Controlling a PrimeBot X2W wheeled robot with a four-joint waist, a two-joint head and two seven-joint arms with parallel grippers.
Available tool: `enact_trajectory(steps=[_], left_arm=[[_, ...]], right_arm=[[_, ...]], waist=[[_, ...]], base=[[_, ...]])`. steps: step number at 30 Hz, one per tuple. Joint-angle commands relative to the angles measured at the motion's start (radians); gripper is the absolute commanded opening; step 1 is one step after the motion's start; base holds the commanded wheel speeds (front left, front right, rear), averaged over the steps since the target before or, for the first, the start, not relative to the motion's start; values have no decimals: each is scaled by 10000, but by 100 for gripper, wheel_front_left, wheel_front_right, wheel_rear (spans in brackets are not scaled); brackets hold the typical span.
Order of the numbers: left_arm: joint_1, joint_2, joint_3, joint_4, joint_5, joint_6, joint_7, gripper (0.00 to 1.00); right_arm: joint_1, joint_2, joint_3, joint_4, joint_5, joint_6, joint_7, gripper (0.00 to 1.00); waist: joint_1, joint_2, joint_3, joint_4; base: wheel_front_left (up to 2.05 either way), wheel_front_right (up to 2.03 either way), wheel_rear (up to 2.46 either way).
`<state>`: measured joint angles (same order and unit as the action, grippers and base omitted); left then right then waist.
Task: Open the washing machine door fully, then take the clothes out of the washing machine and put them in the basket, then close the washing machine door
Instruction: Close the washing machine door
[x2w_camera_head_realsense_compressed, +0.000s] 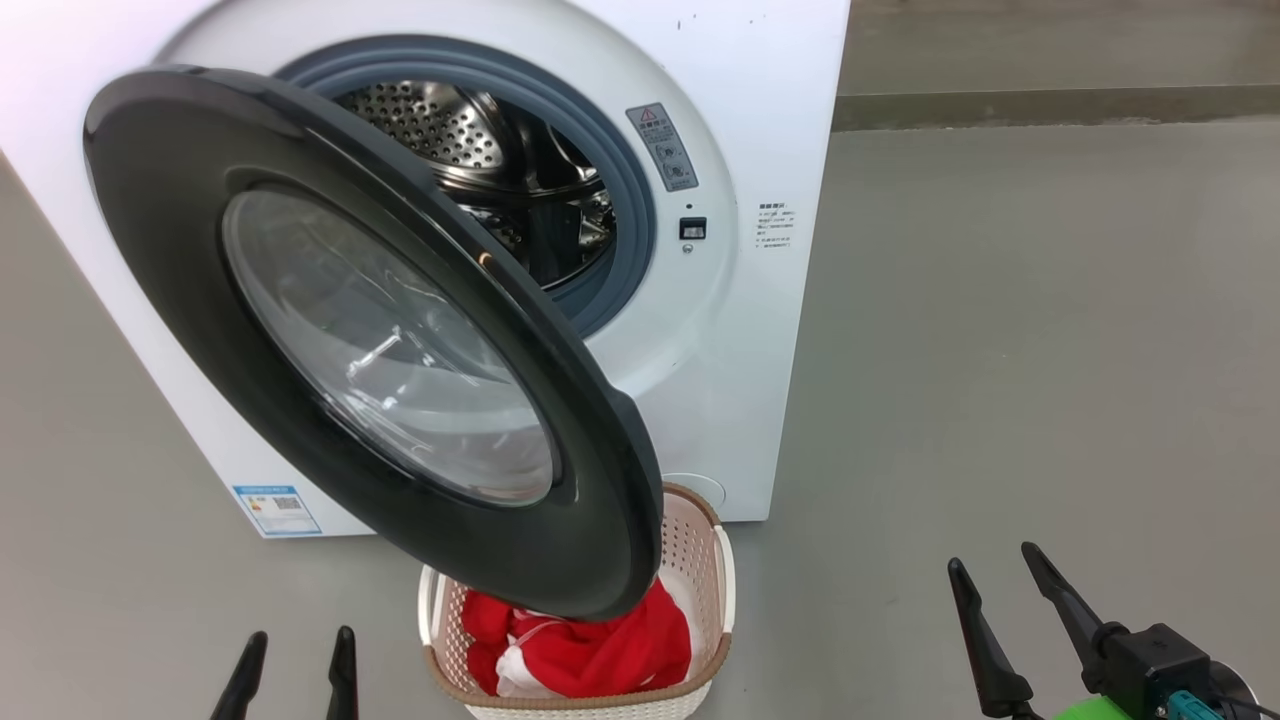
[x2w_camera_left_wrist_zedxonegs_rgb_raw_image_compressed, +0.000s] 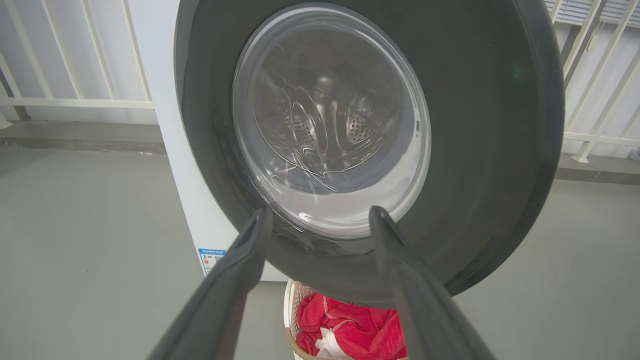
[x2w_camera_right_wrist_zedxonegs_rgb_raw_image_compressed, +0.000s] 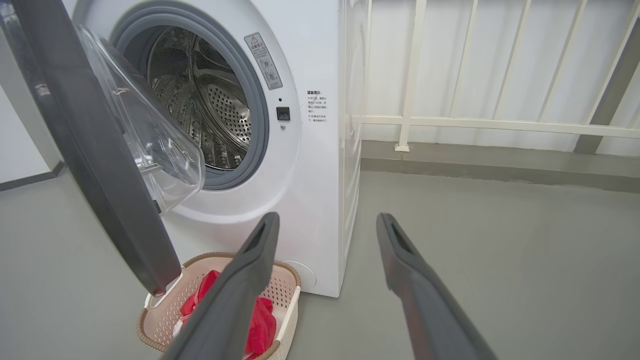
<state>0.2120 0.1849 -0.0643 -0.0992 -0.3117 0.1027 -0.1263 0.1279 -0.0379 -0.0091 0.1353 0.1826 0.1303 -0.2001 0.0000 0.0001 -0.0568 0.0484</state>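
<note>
The white washing machine stands with its round black door swung part-way open, showing a bare steel drum. Below the door's lower edge sits the cream basket on the floor, with red clothes lying in it. My left gripper is open, low in front of the door, touching nothing. My right gripper is open and empty, to the right of the basket.
Grey floor spreads to the right of the washer. A white railing and wall run behind it, with a low step along the back. A blue label marks the washer's lower left corner.
</note>
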Motion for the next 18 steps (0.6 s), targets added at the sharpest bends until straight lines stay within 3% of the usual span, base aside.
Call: enact_trajectory(steps=[1, 18], left_arm=[[-175, 159, 273, -181, 105, 80, -119, 100], [-238, 161, 96, -100, 166, 229, -148, 100]], right_arm=[[-164, -123, 206, -296, -50, 4, 34, 100], [-178, -123, 216, -315, 18, 4, 83, 100]], waist=[[0, -1, -1, -28], [0, -1, 39, -143]], base=[[0, 0, 0], [0, 0, 0]])
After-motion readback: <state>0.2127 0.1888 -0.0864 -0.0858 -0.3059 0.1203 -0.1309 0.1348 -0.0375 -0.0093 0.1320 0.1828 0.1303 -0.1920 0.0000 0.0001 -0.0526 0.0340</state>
